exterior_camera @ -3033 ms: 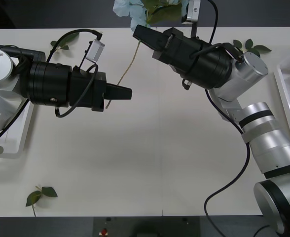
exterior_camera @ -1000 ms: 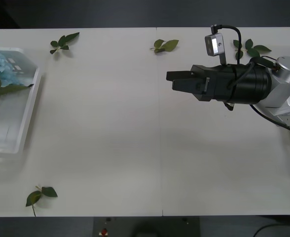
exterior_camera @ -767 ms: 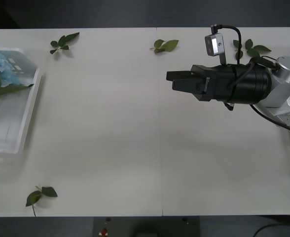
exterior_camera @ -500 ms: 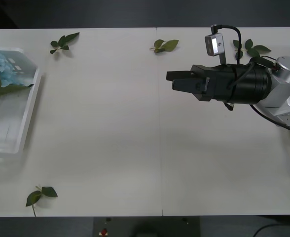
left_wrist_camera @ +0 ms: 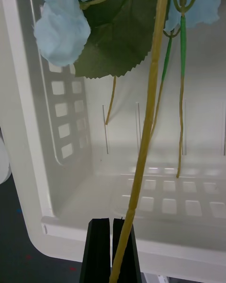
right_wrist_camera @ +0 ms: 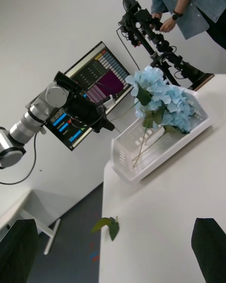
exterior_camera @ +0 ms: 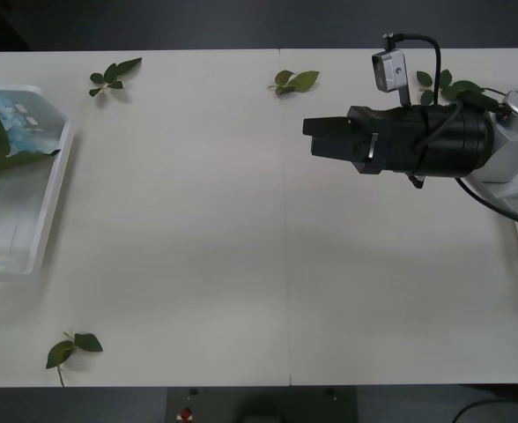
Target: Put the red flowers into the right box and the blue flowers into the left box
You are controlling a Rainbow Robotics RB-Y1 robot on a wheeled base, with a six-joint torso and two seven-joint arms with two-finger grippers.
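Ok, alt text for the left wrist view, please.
The left tool, its black fingers close together, sits against a long pale stem over the left box. The stem runs up to the blue flowers and a big green leaf, with thinner stems hanging into the box.

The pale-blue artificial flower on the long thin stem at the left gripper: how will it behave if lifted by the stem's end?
Likely top-heavy: the fluffy pale-blue flower sits far from the left gripper, whose black fingers look shut beside the thin yellowish stem. It may swing or slip, and snag stems in the translucent white left box.
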